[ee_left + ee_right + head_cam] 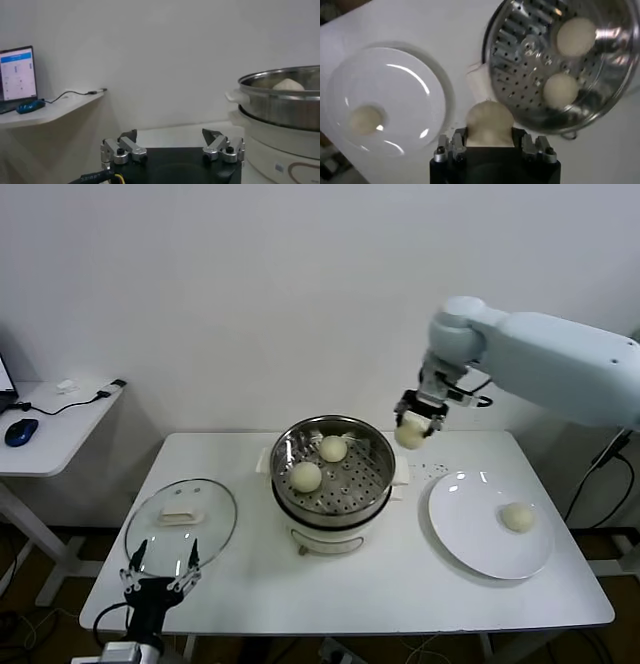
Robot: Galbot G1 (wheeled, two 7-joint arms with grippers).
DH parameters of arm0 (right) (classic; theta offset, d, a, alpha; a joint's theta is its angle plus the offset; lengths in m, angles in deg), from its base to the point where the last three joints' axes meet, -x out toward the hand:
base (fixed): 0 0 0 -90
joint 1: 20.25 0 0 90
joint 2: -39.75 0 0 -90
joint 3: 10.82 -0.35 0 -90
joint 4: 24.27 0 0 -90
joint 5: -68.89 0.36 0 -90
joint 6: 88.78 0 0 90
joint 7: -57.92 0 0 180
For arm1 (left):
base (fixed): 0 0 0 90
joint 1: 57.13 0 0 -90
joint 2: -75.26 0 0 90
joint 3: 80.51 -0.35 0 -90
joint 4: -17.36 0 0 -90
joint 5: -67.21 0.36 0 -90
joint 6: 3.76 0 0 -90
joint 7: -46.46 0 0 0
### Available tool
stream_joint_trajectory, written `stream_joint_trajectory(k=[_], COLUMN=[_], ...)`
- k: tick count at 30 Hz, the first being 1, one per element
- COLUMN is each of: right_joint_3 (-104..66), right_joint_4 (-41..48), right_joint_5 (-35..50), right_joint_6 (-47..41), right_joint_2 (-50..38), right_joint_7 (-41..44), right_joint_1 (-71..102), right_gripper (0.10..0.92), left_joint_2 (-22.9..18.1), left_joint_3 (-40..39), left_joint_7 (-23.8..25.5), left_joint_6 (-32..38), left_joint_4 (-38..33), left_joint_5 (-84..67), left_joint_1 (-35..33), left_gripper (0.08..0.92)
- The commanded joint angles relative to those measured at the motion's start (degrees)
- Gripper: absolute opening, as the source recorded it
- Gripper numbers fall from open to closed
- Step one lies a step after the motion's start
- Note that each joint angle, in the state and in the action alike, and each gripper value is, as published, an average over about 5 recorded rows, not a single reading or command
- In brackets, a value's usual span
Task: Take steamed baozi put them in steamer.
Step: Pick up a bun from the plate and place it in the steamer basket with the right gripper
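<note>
The right gripper (412, 424), clamped on 1 baozi (489, 121), hovers beside the steamer (377, 484), where 2 buns (306, 476) sit; released early, it could hit the rim. The left gripper (160, 576) waits, spread apart.

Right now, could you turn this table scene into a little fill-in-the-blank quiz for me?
1. The steamer already holds ___ buns.
2. The right gripper is carrying one ___ through the air.
3. The white plate has ___ bun left on it.
4. The left gripper waits open beside the glass ___.

Missing words: two; bun; one; lid
</note>
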Motion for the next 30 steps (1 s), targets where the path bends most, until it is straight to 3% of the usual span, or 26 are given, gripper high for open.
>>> stream_joint_trajectory(k=[1, 26, 30], right_joint_3=[-0.7, 1.1, 1.0], right_joint_4=[-0.6, 0.5, 0.6], right_joint_5=[-3.8, -5.5, -5.4], right_joint_6=[6.6, 6.6, 6.1], right_joint_2=[13.1, 14.7, 14.4], right_joint_7=[-0.5, -1.3, -1.2], right_joint_1=[4.8, 13.8, 13.6], right_gripper=[0.598, 0.604, 0.657], left_joint_2=[-0.2, 0.1, 0.1], left_joint_3=[-0.1, 0.8, 0.8], left_joint_7=[0.1, 0.1, 0.1], left_joint_6=[-0.1, 0.8, 0.9], left_joint_4=[0.0, 2.6, 2.7], left_joint_5=[0.3, -0.1, -0.1], left_joint_1=[0.1, 0.1, 0.0], left_gripper=[0.823, 0.823, 0.823])
